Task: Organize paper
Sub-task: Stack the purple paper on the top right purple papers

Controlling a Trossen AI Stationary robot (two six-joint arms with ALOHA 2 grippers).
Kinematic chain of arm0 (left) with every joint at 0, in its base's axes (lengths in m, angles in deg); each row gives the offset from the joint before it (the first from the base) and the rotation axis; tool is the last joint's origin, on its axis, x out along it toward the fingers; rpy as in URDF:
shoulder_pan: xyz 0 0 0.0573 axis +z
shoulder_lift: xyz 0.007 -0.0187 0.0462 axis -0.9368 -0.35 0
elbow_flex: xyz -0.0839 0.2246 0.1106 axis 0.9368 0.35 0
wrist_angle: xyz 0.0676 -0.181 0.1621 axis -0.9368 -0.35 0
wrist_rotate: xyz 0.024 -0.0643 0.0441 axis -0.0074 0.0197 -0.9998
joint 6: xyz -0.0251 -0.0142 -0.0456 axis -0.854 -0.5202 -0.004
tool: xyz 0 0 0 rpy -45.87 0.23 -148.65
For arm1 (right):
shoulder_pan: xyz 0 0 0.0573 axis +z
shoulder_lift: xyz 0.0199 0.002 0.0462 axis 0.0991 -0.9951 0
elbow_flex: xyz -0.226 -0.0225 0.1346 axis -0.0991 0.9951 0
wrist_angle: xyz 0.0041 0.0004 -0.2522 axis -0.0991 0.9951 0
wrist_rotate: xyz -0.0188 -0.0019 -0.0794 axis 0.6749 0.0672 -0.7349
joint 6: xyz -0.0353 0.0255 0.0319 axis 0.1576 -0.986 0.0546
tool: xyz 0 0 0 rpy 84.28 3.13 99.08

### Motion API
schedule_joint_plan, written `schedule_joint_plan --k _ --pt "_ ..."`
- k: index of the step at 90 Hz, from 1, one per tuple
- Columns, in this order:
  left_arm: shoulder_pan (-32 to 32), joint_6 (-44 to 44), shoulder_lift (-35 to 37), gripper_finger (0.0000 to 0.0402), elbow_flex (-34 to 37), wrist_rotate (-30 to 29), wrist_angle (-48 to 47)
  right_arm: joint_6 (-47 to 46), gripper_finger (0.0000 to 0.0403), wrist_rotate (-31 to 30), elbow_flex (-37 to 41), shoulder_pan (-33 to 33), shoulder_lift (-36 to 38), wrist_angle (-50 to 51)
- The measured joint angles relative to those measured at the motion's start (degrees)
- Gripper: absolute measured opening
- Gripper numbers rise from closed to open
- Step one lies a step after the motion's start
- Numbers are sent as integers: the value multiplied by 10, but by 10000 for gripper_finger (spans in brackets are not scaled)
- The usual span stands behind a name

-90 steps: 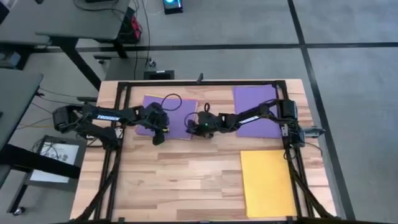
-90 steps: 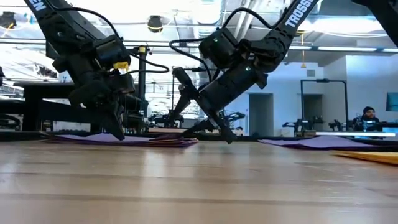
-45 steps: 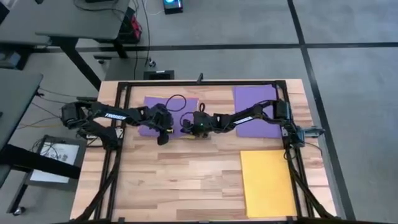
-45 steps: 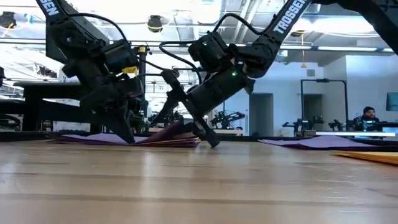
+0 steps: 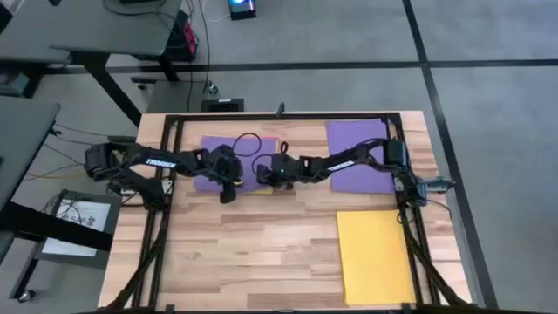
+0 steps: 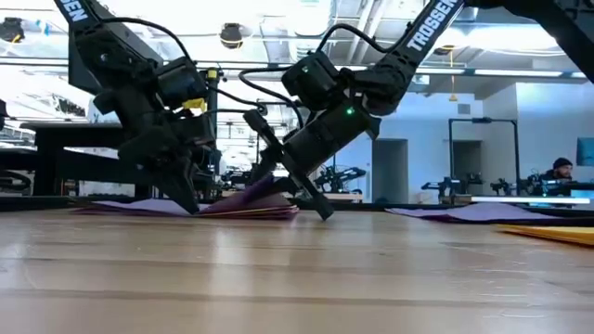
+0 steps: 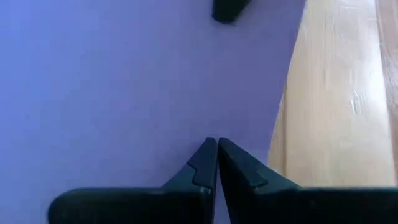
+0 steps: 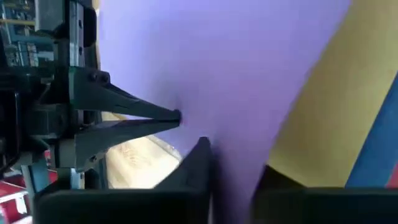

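A purple sheet of paper (image 5: 228, 153) tops a small stack at the far left-centre of the table. Under it lie a yellow sheet (image 8: 323, 106) and a blue sheet (image 8: 379, 155). My left gripper (image 5: 229, 190) is shut, tips down on the purple sheet near its near right corner. My right gripper (image 5: 261, 177) is open at the sheet's right edge, which arches up off the stack (image 6: 249, 195). A second purple sheet (image 5: 357, 148) lies flat at the far right, and a separate yellow sheet (image 5: 375, 255) lies flat at the near right. My left gripper presses its shut fingertips (image 7: 217, 149) down on the purple sheet's top face (image 7: 155, 112), close to its edge, coming from above at a slant from the table's left. My right gripper comes slanting down from the table's right, and the top sheet's raised right edge (image 8: 236, 124) passes between its open fingers (image 8: 202, 158). That single purple layer bows upward while the rest stays on the stack.
A black metal frame (image 5: 174, 122) runs along the far, left and right sides of the table. Bare wood (image 5: 261, 253) fills the near left and middle. In the low view a person (image 6: 560, 167) sits in the room far behind.
My right gripper has gone toward the table's left, into the purple sheet's right edge, which has buckled up off the stack. My left gripper has shifted a little toward the right and near edges, still tips down on that sheet. The sheet's left part has stayed flat.
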Motion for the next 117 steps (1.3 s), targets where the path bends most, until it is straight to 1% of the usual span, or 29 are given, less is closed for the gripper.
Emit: schedule_joint_plan --k 11,21,24,28,32,42,46,49,53,58,65,72,77,89,105,110,117 --pt "0 -1 41 1 -59 0 -105 77 1 0 2 -3 43 73" --pt "0 14 81 1 -121 0 -182 181 0 1 0 -17 125 176" --pt "0 20 92 1 -137 0 -196 218 0 13 0 -26 151 209" --pt "0 26 104 1 -158 0 -205 272 0 41 0 -41 185 259" --pt "0 28 115 1 -176 0 -207 324 0 84 1 -60 221 307" --pt "0 28 130 1 -209 0 -213 474 0 231 0 -132 326 457" --pt "0 28 132 1 -217 0 -213 562 0 286 0 -168 364 529" --pt "0 28 133 1 -222 0 -213 627 0 310 0 -196 391 583" --pt "0 26 133 1 -224 0 -212 710 0 316 0 -233 419 652" --pt "0 17 132 1 -224 0 -212 791 0 307 0 -282 446 713" --pt "0 -5 132 1 -224 -5 -212 867 0 267 0 -348 461 771" --pt "0 -27 132 1 -224 -12 -212 919 0 218 0 -402 452 795" --pt "0 -42 132 1 -224 -13 -209 946 0 175 0 -425 441 796" --pt "0 -72 132 1 -224 -17 -200 1004 0 98 1 -456 393 771" --pt "0 -110 132 1 -224 -26 -200 1020 0 -2 1 -475 328 739" --pt "0 -124 132 1 -224 -27 -200 1015 0 -19 1 -481 310 734" --pt "0 -137 132 1 -224 -27 -200 1029 0 -22 1 -488 292 733"
